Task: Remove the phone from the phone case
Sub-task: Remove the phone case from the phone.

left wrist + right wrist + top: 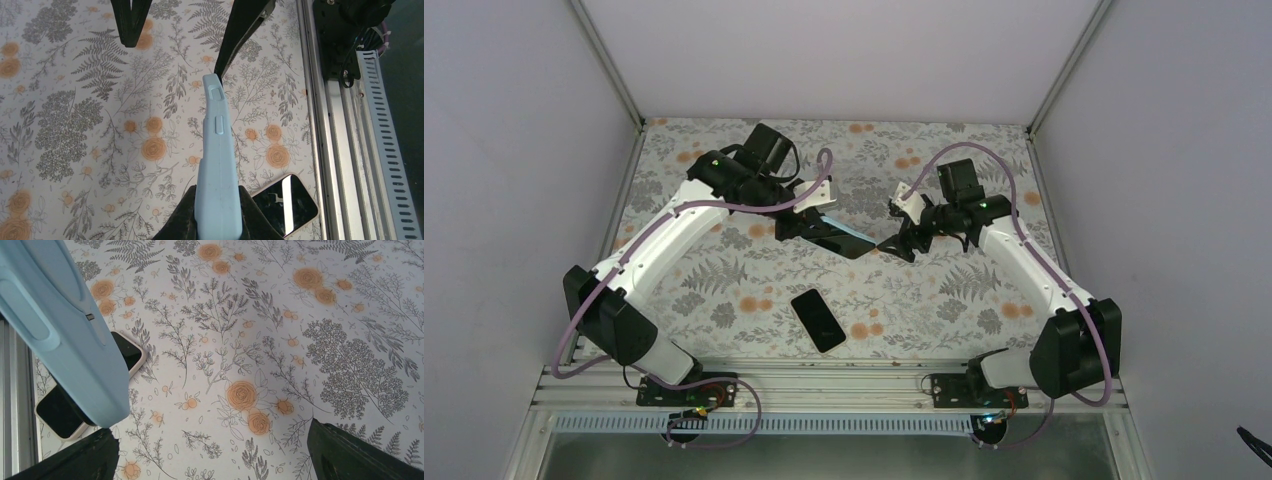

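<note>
My left gripper is shut on the light-blue phone case and holds it in the air above the middle of the table. In the left wrist view the case stands edge-on between my fingers. From above, its upper face looks glossy black, like a screen filling it. My right gripper is open, with its jaws wide apart. It sits just at the case's free end, and I cannot tell if it touches. A phone with a black screen and beige rim lies flat on the table below.
A floral cloth covers the table. An aluminium rail with both arm bases runs along the near edge and also shows in the left wrist view. Grey walls close in the left, right and back.
</note>
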Robot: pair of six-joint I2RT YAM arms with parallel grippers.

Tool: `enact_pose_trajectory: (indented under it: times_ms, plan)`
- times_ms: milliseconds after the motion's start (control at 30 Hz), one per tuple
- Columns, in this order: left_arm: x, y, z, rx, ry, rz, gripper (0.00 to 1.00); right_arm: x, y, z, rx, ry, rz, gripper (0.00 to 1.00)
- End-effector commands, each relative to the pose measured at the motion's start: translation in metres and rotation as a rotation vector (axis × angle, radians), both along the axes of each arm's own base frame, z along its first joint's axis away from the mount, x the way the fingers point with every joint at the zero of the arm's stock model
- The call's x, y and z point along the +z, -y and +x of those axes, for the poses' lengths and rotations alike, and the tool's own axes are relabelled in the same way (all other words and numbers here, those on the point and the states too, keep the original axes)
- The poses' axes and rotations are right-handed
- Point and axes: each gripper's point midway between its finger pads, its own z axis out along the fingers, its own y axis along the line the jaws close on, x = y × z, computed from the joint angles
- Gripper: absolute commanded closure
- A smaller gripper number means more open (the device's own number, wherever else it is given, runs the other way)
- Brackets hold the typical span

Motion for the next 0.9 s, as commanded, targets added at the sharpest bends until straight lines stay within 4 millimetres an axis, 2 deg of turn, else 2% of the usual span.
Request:
enact_pose_trajectory:
  times_ms: [0, 367, 467, 600, 733, 867]
  plan:
    - [0.030, 0.012, -0.012, -0.065, 0.002, -0.116, 0.98, 0.016, -0.007, 0.009, -0.018, 0.041, 0.047, 0.04]
    - [0.046, 0.017, -0.036, -0.169, -0.073, -0.192, 0.98, 0.023, -0.007, 0.044, -0.120, 0.064, 0.020, 0.06]
    - [0.043, 0.016, -0.032, -0.151, -0.061, -0.174, 0.98, 0.022, -0.007, 0.043, -0.101, 0.062, 0.008, 0.06]
    - [0.037, 0.013, -0.026, -0.117, -0.029, -0.150, 0.98, 0.027, 0.000, 0.034, -0.093, 0.097, -0.022, 0.03]
    - [0.029, 0.008, -0.012, -0.052, 0.031, -0.103, 0.98, 0.020, 0.009, 0.011, -0.039, 0.087, -0.078, 0.02]
    - [0.025, 0.008, -0.010, -0.046, 0.031, -0.098, 0.98, 0.014, 0.016, -0.004, -0.022, 0.073, -0.107, 0.02]
